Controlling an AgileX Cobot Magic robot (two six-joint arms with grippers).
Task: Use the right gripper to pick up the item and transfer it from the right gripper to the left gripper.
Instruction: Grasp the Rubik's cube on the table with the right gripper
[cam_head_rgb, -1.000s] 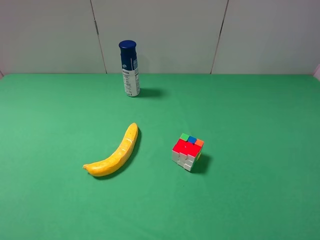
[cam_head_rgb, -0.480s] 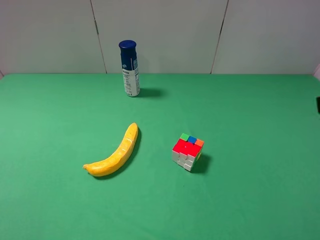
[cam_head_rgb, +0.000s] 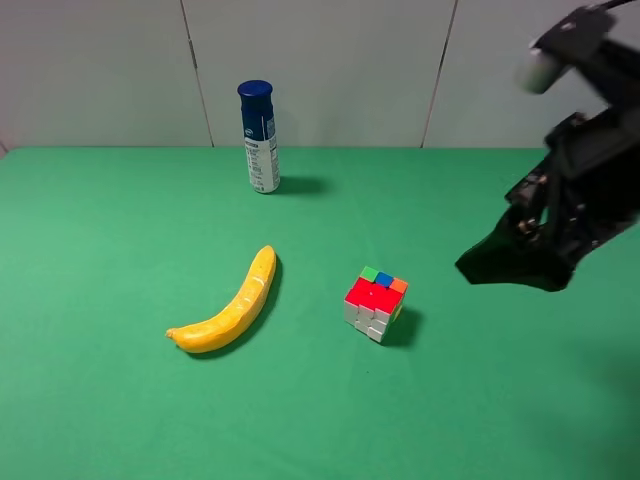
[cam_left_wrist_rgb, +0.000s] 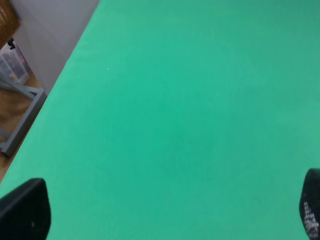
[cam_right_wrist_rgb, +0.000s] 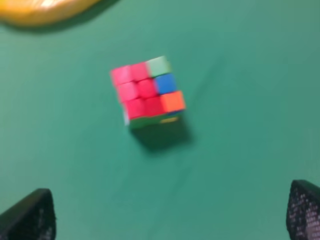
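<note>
The item, a small puzzle cube (cam_head_rgb: 376, 303) with a mostly red top, rests on the green table (cam_head_rgb: 120, 220) right of centre. My right gripper (cam_head_rgb: 512, 264) hangs above the table to the cube's right, apart from it. In the right wrist view the cube (cam_right_wrist_rgb: 147, 92) lies ahead of the right gripper (cam_right_wrist_rgb: 166, 216), whose jaws stand wide open with nothing between them. The left gripper (cam_left_wrist_rgb: 167, 212) shows only in its own wrist view. It is open over bare green cloth, with one dark fingertip (cam_left_wrist_rgb: 25, 210) at each lower corner.
A yellow banana (cam_head_rgb: 228, 305) lies left of the cube, and its edge (cam_right_wrist_rgb: 45, 7) shows in the right wrist view. A blue-capped bottle (cam_head_rgb: 260, 137) stands upright at the back. The left wrist view shows the table's edge and a grey frame (cam_left_wrist_rgb: 22, 117) on the floor beyond.
The right arm has swung into the exterior view from the right edge and now hangs over the table near the cube. Cube, banana and bottle have not moved.
</note>
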